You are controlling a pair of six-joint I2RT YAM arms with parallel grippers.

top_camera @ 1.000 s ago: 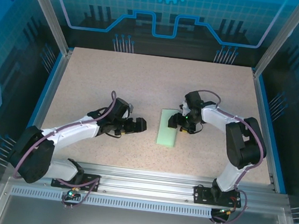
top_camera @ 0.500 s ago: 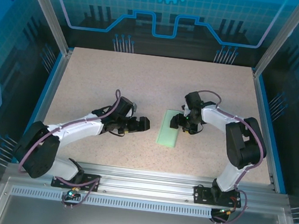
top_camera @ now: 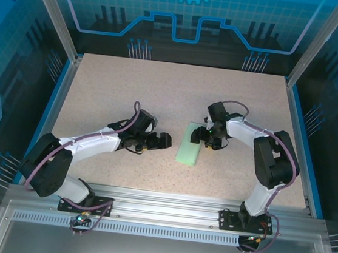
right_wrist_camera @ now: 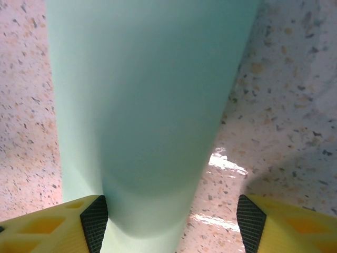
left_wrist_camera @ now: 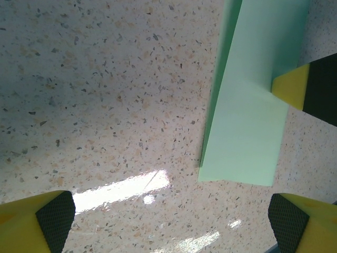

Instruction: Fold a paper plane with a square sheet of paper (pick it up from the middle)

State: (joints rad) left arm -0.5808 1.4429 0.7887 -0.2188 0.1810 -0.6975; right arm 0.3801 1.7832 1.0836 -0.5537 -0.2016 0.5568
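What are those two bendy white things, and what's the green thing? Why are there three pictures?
They are two robot arms bolted to a speckled table. One picture looks down from above. The other two come from little cameras on each arm's wrist. Each arm ends in a pincher with yellow-and-black fingers. The green thing is a sheet of paper, folded into a long rectangle and lying flat. The left gripper hovers wide open beside it. The right gripper stands open over its other edge. Nothing is lifted.
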